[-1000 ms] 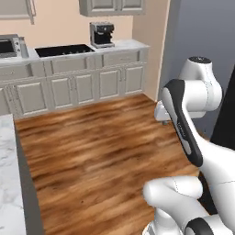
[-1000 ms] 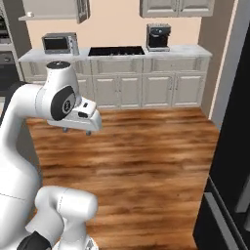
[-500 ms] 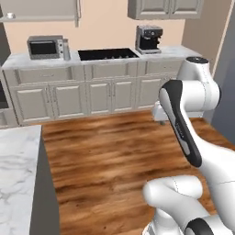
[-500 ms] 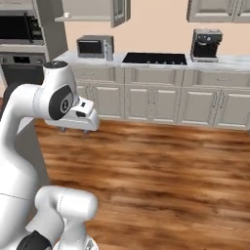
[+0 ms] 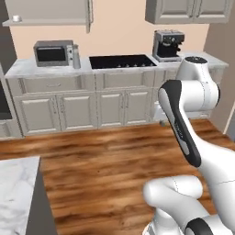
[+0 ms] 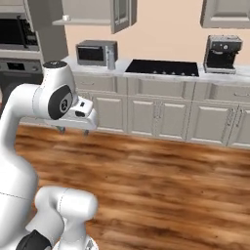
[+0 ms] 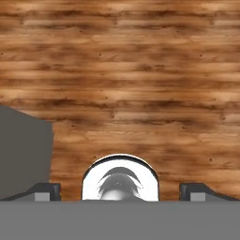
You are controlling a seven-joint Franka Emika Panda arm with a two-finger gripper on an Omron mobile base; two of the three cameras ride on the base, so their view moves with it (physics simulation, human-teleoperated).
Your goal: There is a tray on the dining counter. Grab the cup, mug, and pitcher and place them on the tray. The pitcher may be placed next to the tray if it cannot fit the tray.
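Fingers (image 7: 47,190) of the gripper (image 7: 120,191) are seen spread to their widest in the hand view, one dark tip at each lower corner, with nothing between them and nothing touched. Below them only the wooden floor (image 7: 140,84) is presented, with a grey block (image 7: 23,154) at the left edge.

In the right base view the gripper (image 6: 73,131) is carried folded close to the arm, pointing down at the floor, well apart from any work surface.

None of the tray, cup, mug or pitcher is recorded in the hand view, so their bearing from the fingers and the long axis of the pitcher cannot be told. A corner of white veined marble counter (image 5: 16,193) is noted at the lower left of the left base view; whether it is the dining counter cannot be confirmed.

Ahead, a run of cabinets (image 5: 96,108) is observed bearing a microwave (image 5: 53,53), a black cooktop (image 5: 121,61) and a coffee machine (image 5: 167,45).

It is judged that no object has been collected and that the base must be brought to the vessels before any reach is possible.
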